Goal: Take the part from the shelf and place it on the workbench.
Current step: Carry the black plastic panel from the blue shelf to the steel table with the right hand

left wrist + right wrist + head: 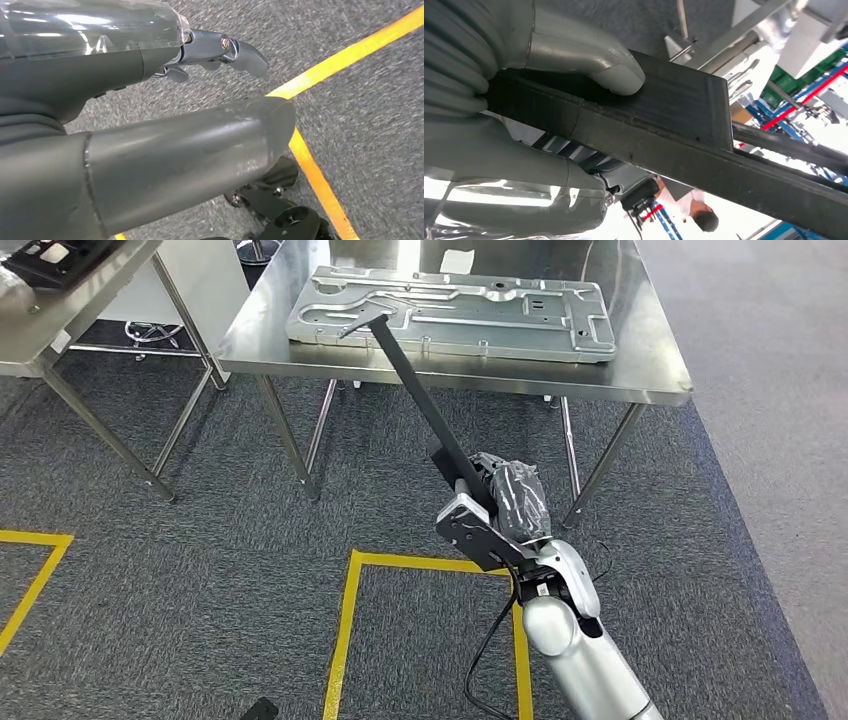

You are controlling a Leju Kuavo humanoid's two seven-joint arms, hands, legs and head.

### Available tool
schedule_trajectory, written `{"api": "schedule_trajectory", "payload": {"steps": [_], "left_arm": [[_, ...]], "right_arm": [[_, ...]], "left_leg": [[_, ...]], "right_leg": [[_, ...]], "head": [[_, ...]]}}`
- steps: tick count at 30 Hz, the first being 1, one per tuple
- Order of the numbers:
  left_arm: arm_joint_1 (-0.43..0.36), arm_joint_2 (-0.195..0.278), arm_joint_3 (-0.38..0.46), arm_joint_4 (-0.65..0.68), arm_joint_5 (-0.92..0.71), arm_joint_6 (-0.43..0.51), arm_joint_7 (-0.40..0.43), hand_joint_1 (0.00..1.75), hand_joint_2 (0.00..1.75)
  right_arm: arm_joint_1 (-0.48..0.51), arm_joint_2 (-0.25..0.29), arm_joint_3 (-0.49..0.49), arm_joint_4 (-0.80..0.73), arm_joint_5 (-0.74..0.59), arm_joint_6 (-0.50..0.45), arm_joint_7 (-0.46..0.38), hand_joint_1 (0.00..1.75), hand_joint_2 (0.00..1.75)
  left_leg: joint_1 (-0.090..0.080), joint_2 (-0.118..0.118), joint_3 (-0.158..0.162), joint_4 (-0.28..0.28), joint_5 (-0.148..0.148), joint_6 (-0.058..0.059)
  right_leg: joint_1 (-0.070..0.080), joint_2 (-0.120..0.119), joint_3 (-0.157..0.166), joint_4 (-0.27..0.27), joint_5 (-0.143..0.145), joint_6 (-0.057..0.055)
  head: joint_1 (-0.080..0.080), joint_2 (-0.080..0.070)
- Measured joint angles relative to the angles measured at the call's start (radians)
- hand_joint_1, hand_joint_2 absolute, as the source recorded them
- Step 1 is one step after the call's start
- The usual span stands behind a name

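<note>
One long black part [420, 390] is being carried by the right hand [500, 502], which is gripping its near end with fingers and thumb wrapped around it. The part is slanting up and away from the hand, and its far tip is sitting over or on a large grey metal plate [500, 310] lying flat on a steel workbench [650, 380]; whether the tip is touching the plate cannot be told. In the right wrist view the thumb [614, 70] is pressing on the part's flat face, so the hold is looking firm.

The left hand [150, 130] is hanging low beside the body, over grey carpet [200, 570] crossed by yellow tape [345, 640]. It is holding nothing, and its fingers [235, 50] are lying loosely apart.

A second steel table [60, 320] is standing at the far left, well apart from the workbench.

Judging from this, the part is arriving at the bench but is not yet resting there. To finish well, the arm should be lowering the near end slowly until the part is lying flat, keeping the grip until the surface is taking the weight, then opening the fingers and drawing back without dragging it. A long part held by one end is prone to swinging or sliding off the edge.
</note>
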Motion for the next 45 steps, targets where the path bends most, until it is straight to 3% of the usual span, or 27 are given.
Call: {"api": "schedule_trajectory", "payload": {"steps": [1,2,4,6,9,11,14,16,18,20,21,23,26,28,31,32,33,34,36,37,38,39,42,43,45], "left_arm": [[0.001,-0.003,-0.004,0.000,-0.005,0.009,-0.003,0.00,0.00],[0.001,-0.008,-0.008,0.000,-0.012,0.021,-0.003,0.00,0.00],[0.002,-0.024,-0.018,0.000,-0.030,0.058,0.009,0.00,0.00],[-0.001,-0.049,-0.033,0.000,-0.057,0.115,0.045,0.00,0.00],[-0.007,-0.102,-0.061,0.000,-0.084,0.189,0.106,0.00,0.00],[-0.011,-0.136,-0.074,0.000,-0.090,0.211,0.126,0.00,0.00],[-0.017,-0.169,-0.087,-0.002,-0.093,0.217,0.133,0.00,0.00],[-0.018,-0.181,-0.091,-0.003,-0.095,0.222,0.135,0.00,0.00],[-0.015,-0.188,-0.094,-0.003,-0.097,0.225,0.138,0.00,0.00],[-0.013,-0.190,-0.097,-0.003,-0.097,0.227,0.139,0.00,0.00],[-0.014,-0.191,-0.098,-0.003,-0.097,0.227,0.140,0.00,0.00],[-0.015,-0.195,-0.102,-0.004,-0.098,0.228,0.140,0.00,0.00],[-0.013,-0.206,-0.108,-0.005,-0.102,0.229,0.142,0.00,0.00],[-0.015,-0.213,-0.110,-0.006,-0.103,0.230,0.144,0.00,0.00],[-0.016,-0.219,-0.111,-0.006,-0.105,0.227,0.146,0.00,0.00],[-0.015,-0.219,-0.112,-0.007,-0.105,0.226,0.148,0.00,0.00],[-0.014,-0.220,-0.112,-0.007,-0.107,0.225,0.149,0.00,0.00],[-0.014,-0.220,-0.112,-0.007,-0.108,0.224,0.150,0.00,0.00],[-0.015,-0.223,-0.112,-0.008,-0.111,0.222,0.150,0.00,0.00],[-0.016,-0.224,-0.112,-0.008,-0.113,0.220,0.149,0.00,0.00],[-0.018,-0.226,-0.112,-0.009,-0.115,0.219,0.149,0.00,0.00],[-0.019,-0.227,-0.112,-0.009,-0.117,0.218,0.148,0.00,0.00],[-0.021,-0.229,-0.112,-0.011,-0.121,0.215,0.147,0.00,0.00],[-0.023,-0.229,-0.112,-0.011,-0.121,0.215,0.147,0.00,0.00],[-0.024,-0.228,-0.112,-0.011,-0.119,0.216,0.147,0.00,0.00]], "right_arm": [[0.001,0.000,0.005,0.005,0.012,-0.006,0.005,1.75,1.75],[0.003,-0.001,0.007,0.008,0.017,-0.011,0.007,1.75,1.75],[0.007,-0.002,0.009,0.012,0.021,-0.015,0.005,1.75,1.75],[0.007,-0.002,0.010,0.015,0.036,-0.018,0.013,1.75,1.75],[0.013,-0.002,0.011,0.018,0.075,-0.026,0.038,1.75,1.75],[0.014,-0.001,0.011,0.019,0.089,-0.033,0.045,1.75,1.75],[0.016,0.000,0.011,0.019,0.093,-0.037,0.045,1.75,1.75],[0.021,0.000,0.011,0.020,0.094,-0.037,0.046,1.75,1.75],[0.024,-0.001,0.011,0.020,0.094,-0.037,0.046,1.75,1.75],[0.024,-0.001,0.011,0.020,0.094,-0.037,0.046,1.75,1.75],[0.024,-0.001,0.011,0.020,0.094,-0.038,0.046,1.75,1.75],[0.024,-0.001,0.011,0.020,0.098,-0.039,0.046,1.75,1.75],[0.025,-0.001,0.010,0.017,0.146,-0.050,0.055,1.75,1.75],[0.017,-0.002,0.009,0.012,0.213,-0.050,0.074,1.75,1.75],[-0.021,-0.022,0.009,0.012,0.388,0.005,0.129,1.75,1.75],[-0.038,-0.035,0.010,0.016,0.460,0.036,0.146,1.75,1.75],[-0.057,-0.048,0.013,0.023,0.525,0.069,0.156,1.75,1.75],[-0.080,-0.061,0.018,0.033,0.578,0.104,0.159,1.75,1.75],[-0.136,-0.087,0.037,0.066,0.655,0.174,0.149,1.75,1.75],[-0.166,-0.097,0.052,0.087,0.681,0.202,0.137,1.75,1.75],[-0.192,-0.107,0.069,0.111,0.702,0.223,0.125,1.75,1.75],[-0.214,-0.116,0.085,0.135,0.717,0.234,0.115,1.75,1.75],[-0.259,-0.136,0.120,0.203,0.736,0.233,0.099,1.75,1.75],[-0.269,-0.140,0.125,0.220,0.737,0.228,0.097,1.75,1.75],[-0.282,-0.148,0.133,0.242,0.738,0.221,0.096,1.75,1.75]], "left_leg": [[0.001,-0.006,0.007,0.000,-0.006,-0.002],[0.003,-0.012,0.017,0.001,-0.013,-0.004],[0.006,-0.020,0.038,0.001,-0.029,-0.011],[0.006,-0.025,0.049,-0.001,-0.042,-0.023],[0.005,-0.023,0.056,0.005,-0.048,-0.041],[0.005,-0.011,0.034,0.063,-0.058,-0.047],[0.007,0.008,-0.078,0.251,-0.126,-0.056],[0.008,0.012,-0.136,0.316,-0.153,-0.057],[0.008,0.013,-0.141,0.275,-0.115,-0.054],[0.007,0.015,-0.107,0.157,-0.026,-0.046],[0.004,0.017,-0.091,0.098,0.005,-0.042],[-0.002,0.019,-0.074,0.033,0.031,-0.033],[0.000,0.015,-0.057,0.019,0.035,-0.015],[0.002,0.013,-0.040,0.015,0.033,-0.005],[0.000,0.011,-0.030,0.015,0.018,0.002],[-0.001,0.009,-0.025,0.015,0.012,0.003],[-0.003,0.006,-0.017,0.015,0.005,0.003],[-0.004,0.004,-0.006,0.015,-0.002,0.003],[-0.008,0.002,0.015,0.014,-0.019,0.000],[-0.008,0.002,0.021,0.012,-0.025,-0.004],[-0.008,0.002,0.025,0.008,-0.030,-0.008],[-0.008,0.002,0.030,0.009,-0.029,-0.015],[-0.009,0.003,0.021,0.053,-0.026,-0.032],[-0.008,0.005,-0.004,0.097,-0.031,-0.035],[-0.003,0.009,-0.082,0.220,-0.068,-0.043]], "right_leg": [[-0.004,0.000,-0.016,0.004,0.013,0.004],[-0.007,0.000,-0.012,-0.029,0.048,0.006],[-0.010,-0.001,0.028,-0.160,0.136,0.006],[-0.005,-0.004,0.055,-0.247,0.165,-0.004],[-0.002,-0.003,0.068,-0.263,0.163,-0.025],[-0.007,-0.002,0.086,-0.270,0.158,-0.038],[-0.006,-0.003,0.107,-0.273,0.142,-0.048],[-0.004,-0.002,0.121,-0.273,0.130,-0.048],[-0.003,0.000,0.137,-0.273,0.118,-0.047],[-0.003,0.001,0.153,-0.273,0.106,-0.042],[-0.002,0.002,0.160,-0.272,0.099,-0.037],[0.000,0.002,0.167,-0.272,0.088,-0.024],[0.000,0.001,0.175,-0.258,0.080,-0.003],[-0.001,0.000,0.146,-0.195,0.055,0.005],[-0.002,-0.001,0.022,-0.015,-0.014,0.012],[-0.002,-0.001,-0.008,0.011,-0.018,0.013],[-0.002,-0.001,-0.018,-0.002,0.001,0.010],[0.000,-0.001,-0.011,-0.051,0.042,0.005],[0.008,-0.002,0.026,-0.185,0.141,-0.012],[0.013,-0.002,0.039,-0.233,0.165,-0.019],[0.018,-0.002,0.046,-0.259,0.178,-0.026],[0.021,-0.003,0.049,-0.266,0.172,-0.032],[0.014,-0.006,0.079,-0.285,0.174,-0.046],[0.010,-0.007,0.090,-0.288,0.170,-0.050],[0.008,-0.009,0.108,-0.290,0.155,-0.055]], "head": [[0.000,0.000],[0.000,0.000],[0.001,0.000],[0.001,0.000],[0.000,0.000],[-0.003,0.000],[-0.008,0.000],[-0.008,0.000],[-0.009,0.000],[-0.009,0.000],[-0.009,0.000],[-0.009,0.000],[-0.008,0.000],[-0.003,0.000],[0.002,0.000],[0.002,0.000],[0.002,0.000],[0.003,0.000],[0.002,0.000],[0.001,0.000],[-0.001,0.000],[-0.003,0.000],[-0.003,0.000],[-0.004,0.000],[-0.005,0.000]]}}
